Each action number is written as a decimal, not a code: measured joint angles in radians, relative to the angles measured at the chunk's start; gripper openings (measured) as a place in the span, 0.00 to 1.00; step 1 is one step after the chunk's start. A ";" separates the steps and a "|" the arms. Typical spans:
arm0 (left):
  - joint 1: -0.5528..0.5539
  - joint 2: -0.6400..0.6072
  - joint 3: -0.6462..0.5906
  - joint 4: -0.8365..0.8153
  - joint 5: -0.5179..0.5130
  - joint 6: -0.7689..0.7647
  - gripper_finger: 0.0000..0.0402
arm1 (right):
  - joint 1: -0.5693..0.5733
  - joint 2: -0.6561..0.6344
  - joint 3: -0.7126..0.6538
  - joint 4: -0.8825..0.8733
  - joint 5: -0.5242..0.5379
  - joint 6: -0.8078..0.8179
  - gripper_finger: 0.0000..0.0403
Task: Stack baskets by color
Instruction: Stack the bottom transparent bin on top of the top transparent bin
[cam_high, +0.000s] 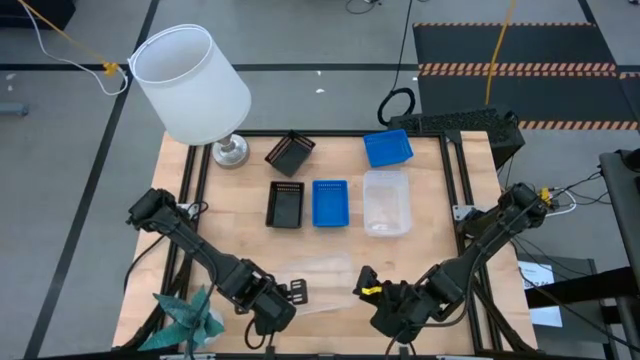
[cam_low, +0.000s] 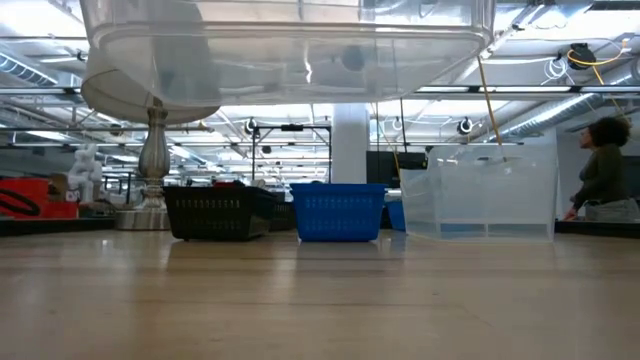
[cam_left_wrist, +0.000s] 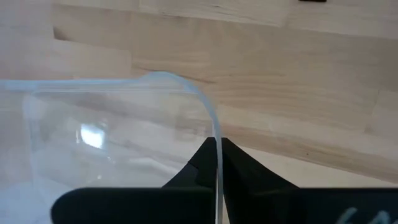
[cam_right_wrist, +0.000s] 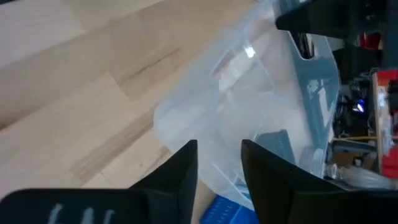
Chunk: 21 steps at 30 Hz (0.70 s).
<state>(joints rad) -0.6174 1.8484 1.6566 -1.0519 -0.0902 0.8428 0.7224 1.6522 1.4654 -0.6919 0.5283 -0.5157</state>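
The left gripper (cam_left_wrist: 217, 177) is clamped shut on the thin rim of a clear basket (cam_left_wrist: 118, 137), the wall passing straight between its two fingers. In the high view that same gripper (cam_high: 285, 295) sits at the near edge of the table (cam_high: 450, 185), with the clear basket reaching out from it toward the right arm and hanging above the wood, as the low view shows from underneath.

The right gripper (cam_right_wrist: 219, 163) meets the basket from the opposite end. Its fingers stand beside the basket's end with a gap between them, not clenched, and whether they are touching the plastic yet cannot be told.

Farther out from both hands, across the table, stand the clear stack (cam_high: 386, 202), a blue basket (cam_high: 330, 203) beside it, a black basket (cam_high: 285, 204) next to that, then another blue basket (cam_high: 388, 148) and a tilted black basket (cam_high: 290, 152) beyond.

To do this step well, the right fingers should probably settle squarely on the rim before the left lets go, keeping the basket level for carrying to the clear stack.

No readable writing or brand marks show.
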 joint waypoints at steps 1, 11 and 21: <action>0.000 0.000 0.000 0.000 0.000 0.002 0.03 | -0.004 0.002 0.000 0.004 -0.011 -0.002 0.26; 0.000 0.000 0.000 0.003 -0.020 -0.006 0.01 | -0.021 0.006 0.000 0.020 -0.118 -0.025 0.05; 0.000 0.000 0.000 0.001 -0.045 0.014 0.04 | -0.024 0.008 -0.001 0.063 -0.147 -0.021 0.08</action>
<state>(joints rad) -0.6174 1.8484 1.6565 -1.0513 -0.1349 0.8571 0.6979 1.6603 1.4647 -0.6292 0.3809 -0.5366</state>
